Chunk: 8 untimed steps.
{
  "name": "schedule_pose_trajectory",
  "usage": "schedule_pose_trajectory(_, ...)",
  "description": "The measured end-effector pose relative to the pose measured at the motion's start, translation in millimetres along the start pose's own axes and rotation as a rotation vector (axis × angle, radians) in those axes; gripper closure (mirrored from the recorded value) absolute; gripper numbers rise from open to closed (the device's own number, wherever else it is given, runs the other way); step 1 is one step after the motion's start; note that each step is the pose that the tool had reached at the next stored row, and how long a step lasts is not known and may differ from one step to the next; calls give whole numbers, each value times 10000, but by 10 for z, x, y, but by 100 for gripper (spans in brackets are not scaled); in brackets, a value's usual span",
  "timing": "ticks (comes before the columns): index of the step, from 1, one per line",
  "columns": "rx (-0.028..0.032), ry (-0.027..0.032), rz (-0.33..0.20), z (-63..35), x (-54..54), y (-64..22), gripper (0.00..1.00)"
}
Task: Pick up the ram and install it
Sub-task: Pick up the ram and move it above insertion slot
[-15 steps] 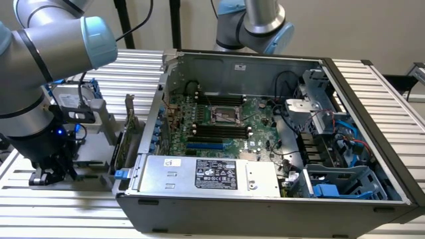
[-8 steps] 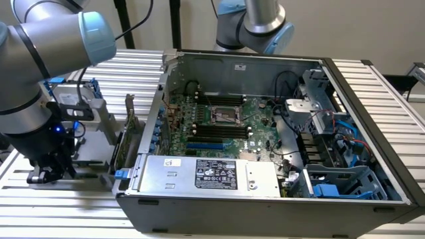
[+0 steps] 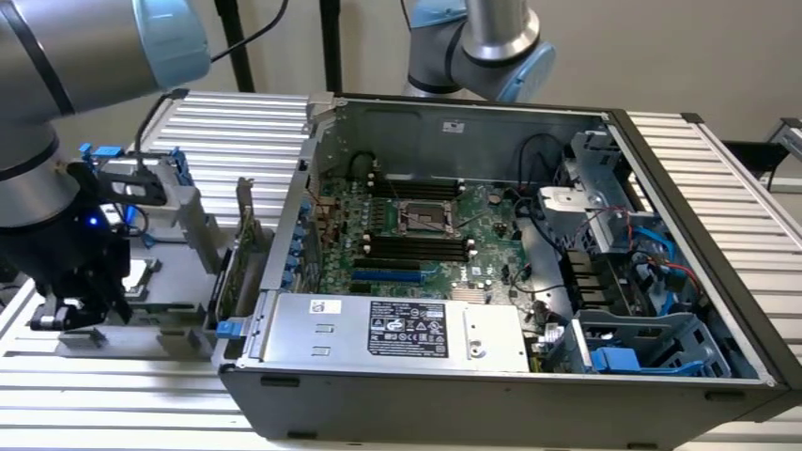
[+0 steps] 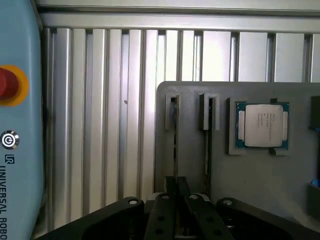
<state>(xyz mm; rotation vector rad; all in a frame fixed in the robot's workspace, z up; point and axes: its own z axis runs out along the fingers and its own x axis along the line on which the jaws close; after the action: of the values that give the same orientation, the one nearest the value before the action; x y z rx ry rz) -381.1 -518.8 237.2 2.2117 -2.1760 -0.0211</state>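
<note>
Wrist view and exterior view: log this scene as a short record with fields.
pincer: shut on the ram, low at the holder
ram: on edge in a holder slot, not lifted out
holder: grey, beside the computer case
second stick: in the neighbouring slot
processor: in the holder's recess
computer case: open, memory slots look bare

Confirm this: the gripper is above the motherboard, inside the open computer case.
Wrong in one respect. The gripper is outside the computer case, above the gray tray that stands to the exterior view's left of it, not above the motherboard. The exterior view shows this; the case is indeed open.
</note>
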Motion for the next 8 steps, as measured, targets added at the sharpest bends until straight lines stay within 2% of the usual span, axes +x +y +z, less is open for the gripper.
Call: schedule_pose_trajectory(8,-3,-1,-8,-358,-10,12,87)
